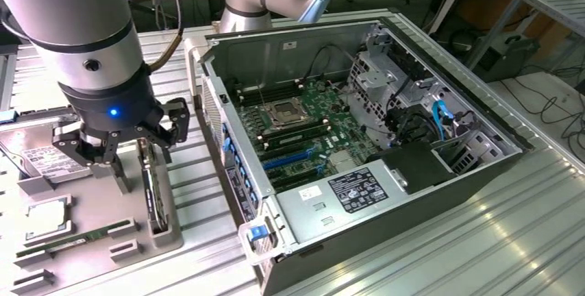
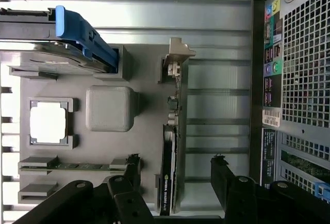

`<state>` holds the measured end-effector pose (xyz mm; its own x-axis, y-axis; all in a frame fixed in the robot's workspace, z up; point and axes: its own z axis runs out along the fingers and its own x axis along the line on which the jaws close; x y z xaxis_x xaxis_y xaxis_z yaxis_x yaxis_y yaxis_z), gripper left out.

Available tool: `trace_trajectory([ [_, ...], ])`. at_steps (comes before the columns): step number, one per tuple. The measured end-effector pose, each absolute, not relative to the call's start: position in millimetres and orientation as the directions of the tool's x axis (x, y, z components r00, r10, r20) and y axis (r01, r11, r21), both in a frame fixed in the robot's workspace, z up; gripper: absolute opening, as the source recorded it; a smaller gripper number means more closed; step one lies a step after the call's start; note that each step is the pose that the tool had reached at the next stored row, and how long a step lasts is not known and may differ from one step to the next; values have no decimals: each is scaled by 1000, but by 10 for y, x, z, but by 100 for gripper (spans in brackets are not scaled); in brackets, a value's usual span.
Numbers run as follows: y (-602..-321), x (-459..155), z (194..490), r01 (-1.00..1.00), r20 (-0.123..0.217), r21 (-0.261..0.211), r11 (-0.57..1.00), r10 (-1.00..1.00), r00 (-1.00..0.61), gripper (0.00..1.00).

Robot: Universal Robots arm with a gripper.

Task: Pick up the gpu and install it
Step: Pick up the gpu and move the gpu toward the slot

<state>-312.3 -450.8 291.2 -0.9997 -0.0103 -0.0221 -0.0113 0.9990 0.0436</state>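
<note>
The gpu [image 1: 153, 196] is a slim dark card standing on its edge in a slot of the grey holder tray [image 1: 92, 200], at the exterior view's left. In the wrist view the gpu [image 2: 167, 152] runs lengthwise, its silvery bracket [image 2: 178, 51] at the far end. My gripper [image 1: 137, 169] hangs just above the card, open, with one dark finger on each side. The wrist view shows the gripper [image 2: 175, 170] straddling the card, its fingers [image 2: 131, 170] apart from the card's faces. The open computer case [image 1: 512, 138] lies beside the tray, with blue expansion slots [image 1: 288, 159] on its motherboard.
The tray also holds a hard drive [image 1: 41, 159], a square processor [image 1: 46, 217] and a green memory stick [image 1: 73, 238]. In the wrist view a blue-handled drive caddy [image 2: 77, 33] and a grey block [image 2: 108, 108] sit near the card. The case's rear panel [image 2: 304, 79] stands close by.
</note>
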Motion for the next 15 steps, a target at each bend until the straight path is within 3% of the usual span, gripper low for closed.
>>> trace_trajectory([
  [15, -4508, -3160, 2616, -11, -18, 44, 999, -10, -1000, 66],
])
